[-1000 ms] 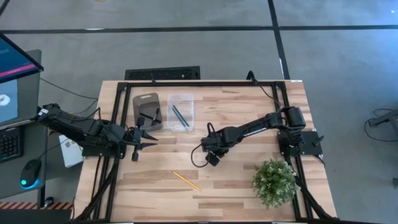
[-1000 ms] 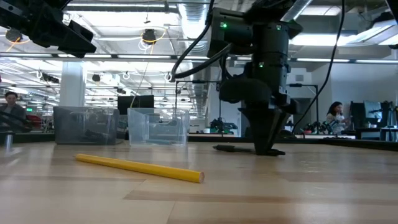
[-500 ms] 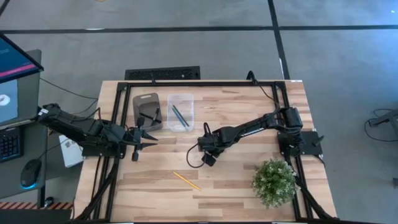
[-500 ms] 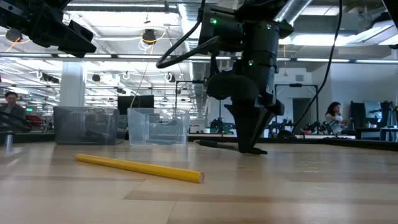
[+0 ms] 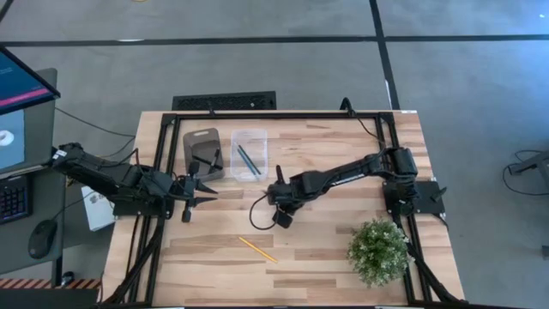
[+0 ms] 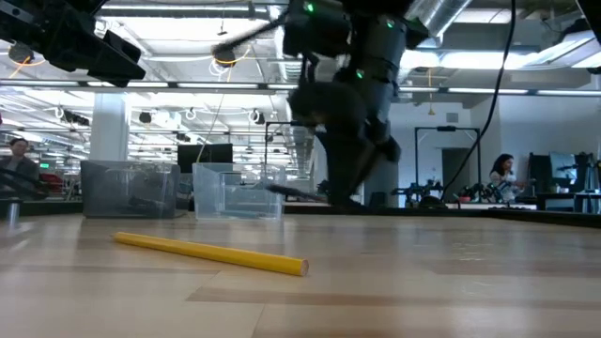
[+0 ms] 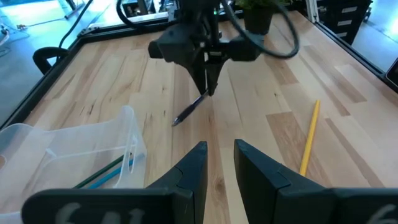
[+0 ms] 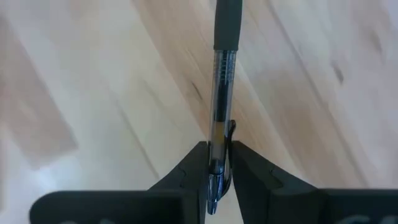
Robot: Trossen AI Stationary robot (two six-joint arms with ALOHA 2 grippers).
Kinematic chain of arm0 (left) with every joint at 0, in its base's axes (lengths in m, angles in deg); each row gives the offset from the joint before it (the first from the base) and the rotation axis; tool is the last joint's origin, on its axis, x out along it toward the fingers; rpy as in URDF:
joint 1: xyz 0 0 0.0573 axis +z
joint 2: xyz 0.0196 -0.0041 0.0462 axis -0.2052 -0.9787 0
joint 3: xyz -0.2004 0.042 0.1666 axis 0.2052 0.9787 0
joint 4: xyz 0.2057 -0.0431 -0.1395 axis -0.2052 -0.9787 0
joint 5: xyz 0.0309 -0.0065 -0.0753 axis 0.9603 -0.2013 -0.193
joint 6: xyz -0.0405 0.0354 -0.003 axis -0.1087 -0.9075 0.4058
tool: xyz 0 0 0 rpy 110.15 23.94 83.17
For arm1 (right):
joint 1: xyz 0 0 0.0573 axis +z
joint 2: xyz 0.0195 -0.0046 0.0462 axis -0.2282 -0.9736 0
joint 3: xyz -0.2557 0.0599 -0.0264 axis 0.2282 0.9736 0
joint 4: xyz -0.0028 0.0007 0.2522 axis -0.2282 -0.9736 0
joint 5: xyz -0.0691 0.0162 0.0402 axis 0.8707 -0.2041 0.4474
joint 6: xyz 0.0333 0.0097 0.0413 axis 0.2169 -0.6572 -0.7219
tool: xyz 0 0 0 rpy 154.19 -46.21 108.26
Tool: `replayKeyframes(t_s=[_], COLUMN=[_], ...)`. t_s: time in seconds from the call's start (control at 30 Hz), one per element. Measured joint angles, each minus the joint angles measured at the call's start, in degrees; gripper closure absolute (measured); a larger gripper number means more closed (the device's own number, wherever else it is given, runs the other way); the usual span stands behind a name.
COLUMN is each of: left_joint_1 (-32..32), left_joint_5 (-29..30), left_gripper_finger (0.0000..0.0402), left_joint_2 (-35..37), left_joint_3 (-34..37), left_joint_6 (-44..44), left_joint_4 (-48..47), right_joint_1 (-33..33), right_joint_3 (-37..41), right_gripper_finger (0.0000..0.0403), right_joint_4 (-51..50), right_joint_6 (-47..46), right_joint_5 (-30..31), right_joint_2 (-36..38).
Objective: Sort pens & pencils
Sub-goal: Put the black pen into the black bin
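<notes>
Transport of a pen (image 8: 222, 93) is the step in hand: the right gripper (image 5: 276, 194), fingers pinched on the pen's barrel, carries it above the table (image 5: 343, 249) near the two bins. Next it must choose the grey bin (image 5: 203, 153), seemingly holding pens, not the clear bin (image 5: 250, 137) with pencils. The yellow pencil (image 5: 257, 249) lies unsorted. The left gripper (image 5: 206, 190) waits beside the bins, nearly closed and empty.
</notes>
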Motion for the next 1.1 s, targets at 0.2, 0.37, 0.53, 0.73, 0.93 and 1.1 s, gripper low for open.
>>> replayKeyframes(t_s=[0.2, 0.37, 0.53, 0.73, 0.93, 1.1], left_joint_1=[0.0, 0.0, 0.0, 0.0, 0.0, 0.0], left_joint_5=[0.0, 1.0, 2.9, 9.5, 20.6, 22.1], left_gripper_finger=[0.0330, 0.0330, 0.0330, 0.0330, 0.0330, 0.0330], left_joint_2=[0.0, 0.0, 1.3, 6.8, 11.6, 12.8], left_joint_3=[0.0, 0.0, 0.0, 0.0, 0.0, 0.0], left_joint_6=[-0.7, 0.3, -1.9, -4.9, -2.4, 1.2], left_joint_4=[0.0, 2.0, 8.3, 8.1, 6.6, 6.6], right_joint_1=[-0.1, -1.2, -3.9, -7.0, -7.8, -7.3], right_joint_3=[-5.8, -9.8, -11.7, -11.7, -11.7, -11.7], right_gripper_finger=[0.0319, 0.0319, 0.0319, 0.0319, 0.0319, 0.0319], right_joint_4=[1.7, 5.5, 12.4, 22.2, 29.1, 38.0], right_joint_6=[6.6, 12.5, 17.1, 19.1, 23.1, 24.5], right_joint_5=[0.0, 0.0, 0.0, 0.0, 0.0, 0.0], right_joint_2=[0.1, 0.1, 0.1, 0.1, 0.1, 0.1])
